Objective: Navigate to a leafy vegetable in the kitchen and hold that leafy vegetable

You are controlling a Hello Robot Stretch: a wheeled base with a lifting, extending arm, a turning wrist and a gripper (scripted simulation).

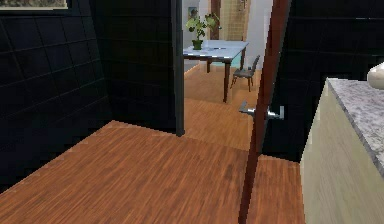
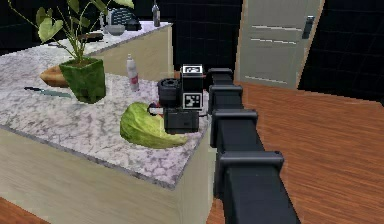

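at counter (image 2: 80,135) corner: leafy vegetable (image 2: 148,128), maybe touching fingers (image 2: 163,108); wood floor (image 2: 320,140) beside.

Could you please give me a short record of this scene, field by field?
surface: speckled stone countertop
target: green leafy vegetable, lying on the countertop near its corner
tool: tool at the leafy vegetable; whether they touch cannot be told
held: cannot tell
also on countertop: potted plant, white bottle, knife
ahead: open door, with a dining table in the room beyond
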